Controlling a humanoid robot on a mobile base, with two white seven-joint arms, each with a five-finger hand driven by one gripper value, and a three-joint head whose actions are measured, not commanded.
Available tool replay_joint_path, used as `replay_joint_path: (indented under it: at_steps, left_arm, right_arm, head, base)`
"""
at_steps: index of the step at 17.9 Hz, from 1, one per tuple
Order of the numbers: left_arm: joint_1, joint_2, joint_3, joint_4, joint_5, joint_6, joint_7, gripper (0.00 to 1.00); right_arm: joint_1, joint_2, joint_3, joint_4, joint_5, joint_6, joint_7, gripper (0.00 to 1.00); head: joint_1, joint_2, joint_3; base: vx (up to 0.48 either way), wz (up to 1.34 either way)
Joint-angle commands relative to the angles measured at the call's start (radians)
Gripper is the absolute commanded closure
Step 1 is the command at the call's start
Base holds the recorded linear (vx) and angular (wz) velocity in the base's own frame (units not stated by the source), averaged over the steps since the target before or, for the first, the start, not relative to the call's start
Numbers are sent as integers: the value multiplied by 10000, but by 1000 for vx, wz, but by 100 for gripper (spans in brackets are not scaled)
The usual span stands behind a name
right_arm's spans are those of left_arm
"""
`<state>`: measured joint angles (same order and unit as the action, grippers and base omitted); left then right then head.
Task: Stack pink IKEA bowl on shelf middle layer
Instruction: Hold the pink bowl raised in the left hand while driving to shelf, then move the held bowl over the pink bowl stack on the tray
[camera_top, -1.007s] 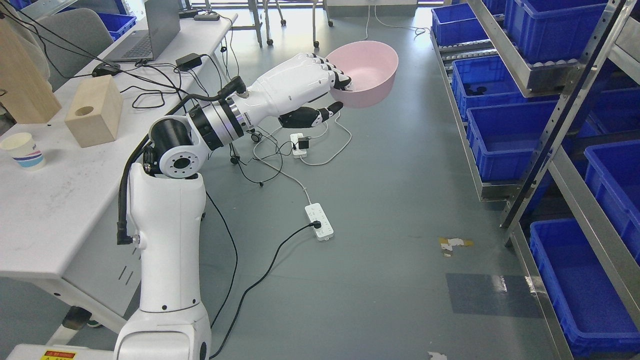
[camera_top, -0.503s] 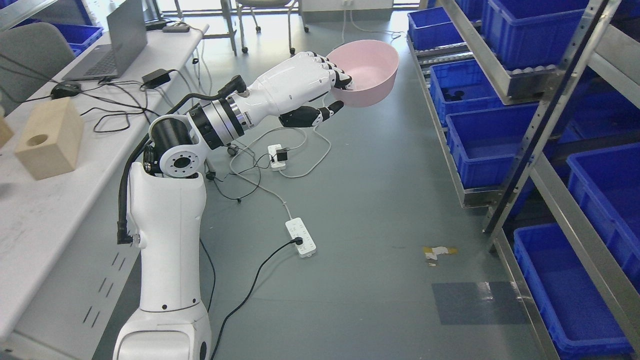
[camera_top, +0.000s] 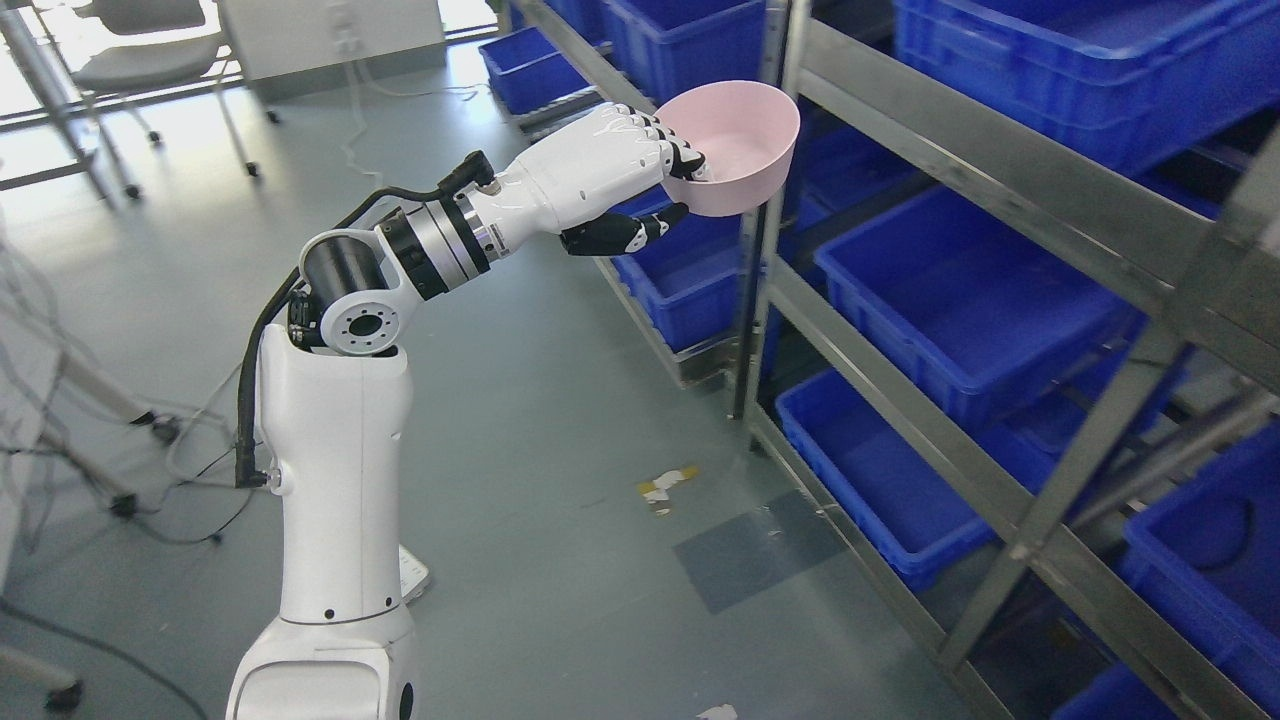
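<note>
A pink bowl (camera_top: 735, 145) hangs in the air at upper centre, tilted slightly, held by its near rim. My left hand (camera_top: 660, 180) is shut on that rim, with the fingers (camera_top: 680, 155) hooked inside and the black thumb (camera_top: 625, 232) under the bowl's side. The white left arm (camera_top: 340, 400) rises from the bottom left. The bowl sits just in front of an upright post (camera_top: 765, 200) of the metal shelf (camera_top: 960, 150). The shelf's middle layer holds a blue bin (camera_top: 960, 290). My right hand is out of view.
Blue bins fill the shelf's levels, including a top one (camera_top: 1080, 50) and a low one (camera_top: 880, 470). The grey floor (camera_top: 560, 420) has a paper scrap (camera_top: 665, 485) and a dark patch. Cables and table legs (camera_top: 90, 400) stand at the left, a chair (camera_top: 140, 60) far back.
The whole view has swung to the right: the white table and laptop have left the picture and the shelf now fills the right side. The left hand keeps the bowl in the same grasp.
</note>
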<state>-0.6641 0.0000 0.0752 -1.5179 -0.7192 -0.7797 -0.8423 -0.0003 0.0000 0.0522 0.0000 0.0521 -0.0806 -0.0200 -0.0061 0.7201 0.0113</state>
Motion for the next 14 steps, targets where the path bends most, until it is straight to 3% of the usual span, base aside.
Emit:
replay_joint_path:
  at_steps: [1, 6, 11, 14]
  left_arm:
    - [14, 174, -368, 8, 303, -57, -44, 97]
    - [-184, 174, -202, 8, 366, -57, 63, 97]
    - [-1640, 174, 458, 267, 198, -57, 370, 97]
    - [-2193, 242, 812, 1217, -981, -57, 111, 96]
  right_arm:
    - [34, -175, 0, -174, 0, -7, 16, 0]
    - [34, -175, 0, -174, 0, -7, 16, 0]
    - [34, -175, 0, -174, 0, -7, 16, 0]
    - [34, -175, 0, -174, 0, -7, 16, 0]
  head:
    - [0, 0, 0]
    - [0, 0, 0]
    - [0, -1, 0]
    - [0, -1, 0]
  base:
    - [11, -1385]
    - [-38, -1538]
    - [-47, -1480]
    - [30, -1023]
